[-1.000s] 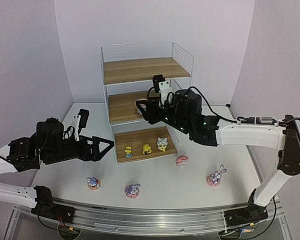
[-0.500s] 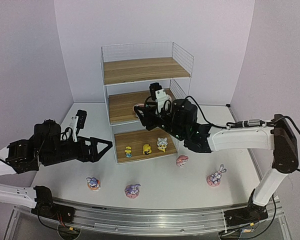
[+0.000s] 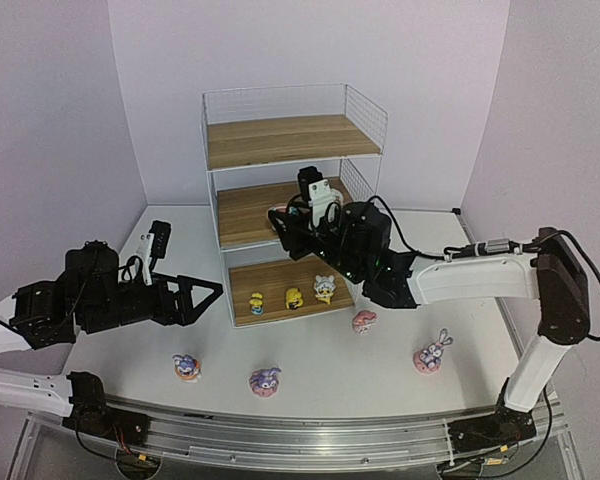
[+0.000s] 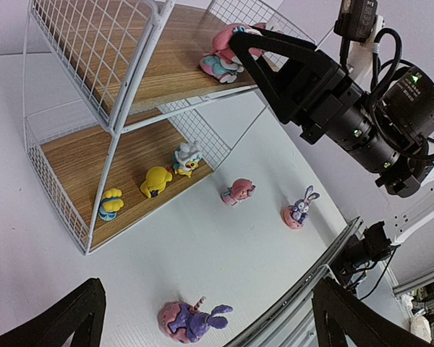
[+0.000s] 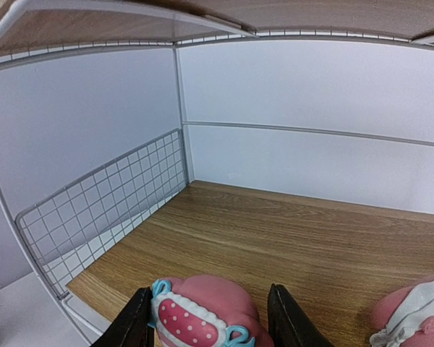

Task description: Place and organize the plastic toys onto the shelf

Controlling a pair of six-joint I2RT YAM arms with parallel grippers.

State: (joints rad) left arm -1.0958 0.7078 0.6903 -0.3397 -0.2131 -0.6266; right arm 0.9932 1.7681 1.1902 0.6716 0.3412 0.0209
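- Right wrist view: right hand [image 5: 211, 318] pinching a pink toy [image 5: 202, 307] over the middle board of the shelf [image 5: 101, 217]; from above, that hand largely hides it.
- Left hand [image 3: 212, 296] spread, at the left edge of the worktop [image 3: 330, 370].

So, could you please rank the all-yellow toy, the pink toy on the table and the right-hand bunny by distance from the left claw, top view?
1. All-yellow toy, middle of the shelf bottom board, nearest the left claw.
2. Pink toy, on the table right of the shelf.
3. Bunny, far right of the table.
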